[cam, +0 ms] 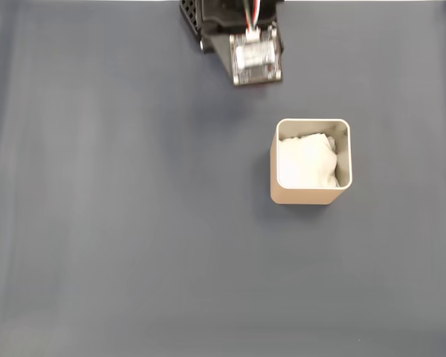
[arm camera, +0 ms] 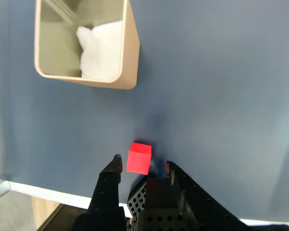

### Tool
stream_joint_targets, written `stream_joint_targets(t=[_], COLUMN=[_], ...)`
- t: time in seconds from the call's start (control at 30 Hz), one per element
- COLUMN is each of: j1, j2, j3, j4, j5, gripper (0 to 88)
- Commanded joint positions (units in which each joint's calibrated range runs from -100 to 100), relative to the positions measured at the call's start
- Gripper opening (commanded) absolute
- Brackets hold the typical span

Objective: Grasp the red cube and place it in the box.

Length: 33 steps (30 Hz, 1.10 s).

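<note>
My gripper (arm camera: 142,166) stands open around the small matte red cube (arm camera: 139,158); next I close, lift, and carry it to the beige padded box (arm camera: 127,57).

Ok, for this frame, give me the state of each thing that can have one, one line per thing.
red cube: on the grey surface between the open fingers, not gripped as far as the wrist view shows.
box: upright, open top, white padding inside, no cube in it.
gripper: open, fingers either side of the cube.
</note>
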State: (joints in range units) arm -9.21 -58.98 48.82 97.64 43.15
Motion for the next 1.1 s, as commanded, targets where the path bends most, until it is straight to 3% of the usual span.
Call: stream_joint_targets(t=[0.0,0.4,1.07], j1=[0.94,3.99,0.79], j2=[-0.51,8.23,11.69], j3=[2.23,7.06,12.72], j4=[-1.75,-13.24,-15.04], j5=[1.03,4.79,6.84], gripper=[25.2,30.2,32.0])
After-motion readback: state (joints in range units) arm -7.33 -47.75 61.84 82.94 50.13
